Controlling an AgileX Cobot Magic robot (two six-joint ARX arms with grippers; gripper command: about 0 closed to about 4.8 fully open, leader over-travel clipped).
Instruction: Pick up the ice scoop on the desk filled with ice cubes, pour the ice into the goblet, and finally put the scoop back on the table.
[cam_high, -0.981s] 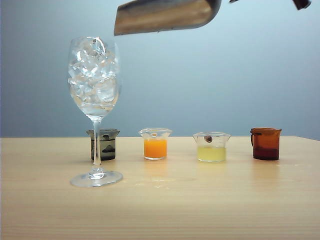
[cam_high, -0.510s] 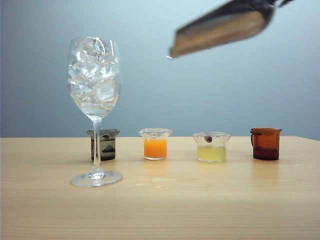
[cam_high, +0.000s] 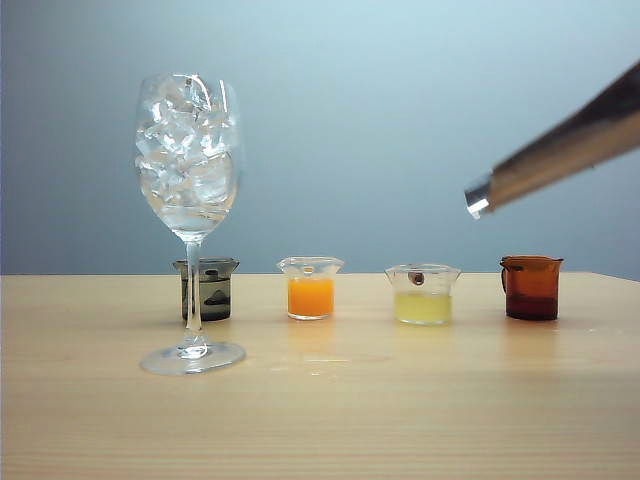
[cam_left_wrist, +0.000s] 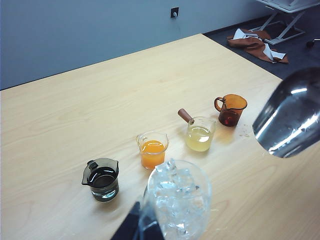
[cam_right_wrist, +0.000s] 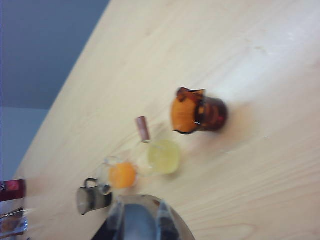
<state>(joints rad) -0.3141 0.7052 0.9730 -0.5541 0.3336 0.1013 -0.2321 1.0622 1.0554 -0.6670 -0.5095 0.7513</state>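
The goblet (cam_high: 190, 170) stands on the left of the desk (cam_high: 400, 410), its bowl packed with ice cubes (cam_high: 185, 150). The ice scoop (cam_high: 560, 160) hangs in the air at the far right, tilted with its mouth end lower and toward the goblet; no ice shows in it. My right gripper (cam_right_wrist: 142, 231) is shut on the scoop (cam_right_wrist: 145, 217), and the shiny bowl hides most of it. My left gripper (cam_left_wrist: 142, 230) shows only as a dark finger (cam_left_wrist: 131, 226) close beside the goblet (cam_left_wrist: 177, 200); whether it touches the glass is unclear. The scoop (cam_left_wrist: 292, 117) is off to the goblet's side.
Four small beakers stand in a row behind the goblet: dark (cam_high: 207, 288), orange (cam_high: 311, 288), pale yellow (cam_high: 423, 294) and brown (cam_high: 531, 287). The scoop's mouth hangs above the gap between the yellow and brown ones. Bare wood lies in front of the row.
The scoop has swung from above the goblet to the right and downward, now tilted with its mouth lower. The goblet and beakers have not moved.
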